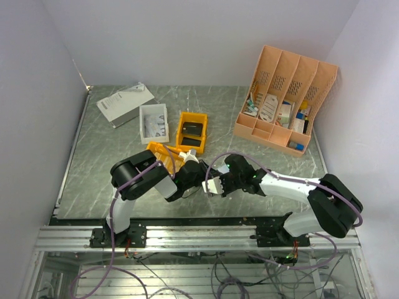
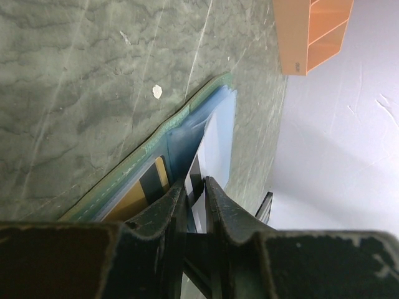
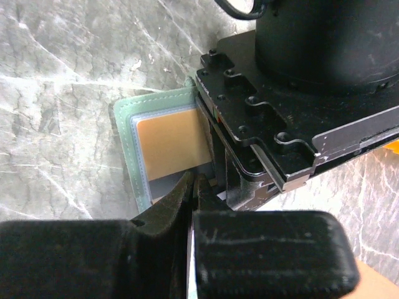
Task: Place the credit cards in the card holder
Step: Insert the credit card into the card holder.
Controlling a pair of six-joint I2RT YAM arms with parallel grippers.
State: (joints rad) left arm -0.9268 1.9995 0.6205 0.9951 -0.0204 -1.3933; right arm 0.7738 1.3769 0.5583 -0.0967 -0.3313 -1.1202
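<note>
left claw (image 2: 195, 184) narrowly parted, pinching card holder (image 2: 219, 118), right claw (image 3: 192, 184) fully closed

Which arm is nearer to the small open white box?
Left. The left arm bends just on the near side of the white box; the right arm comes in from the far right, well away from it.
</note>
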